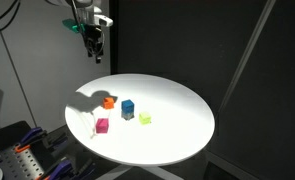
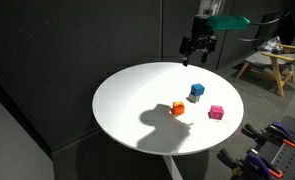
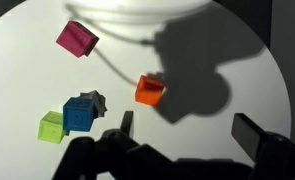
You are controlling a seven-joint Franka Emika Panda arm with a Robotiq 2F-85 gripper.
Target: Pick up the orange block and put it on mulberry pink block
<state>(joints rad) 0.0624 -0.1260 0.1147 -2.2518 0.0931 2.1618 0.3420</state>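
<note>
The orange block [image 1: 109, 101] [image 2: 178, 108] [image 3: 150, 90] sits on the round white table [image 1: 177, 125] [image 2: 127, 100]. The mulberry pink block [image 1: 102, 125] [image 2: 216, 112] [image 3: 77, 39] lies apart from it. My gripper [image 1: 93, 44] [image 2: 195, 48] [image 3: 187, 128] hangs high above the table's far edge, open and empty. In the wrist view its two dark fingers are spread wide, with the orange block just above the left finger.
A blue block [image 1: 129, 108] [image 2: 196, 92] [image 3: 80, 113] and a yellow-green block [image 1: 145, 118] [image 3: 52, 127] stand close to the orange one. Dark panels stand behind the table. A tool rack [image 1: 27, 155] and a wooden armchair [image 2: 272, 62] stand beside it.
</note>
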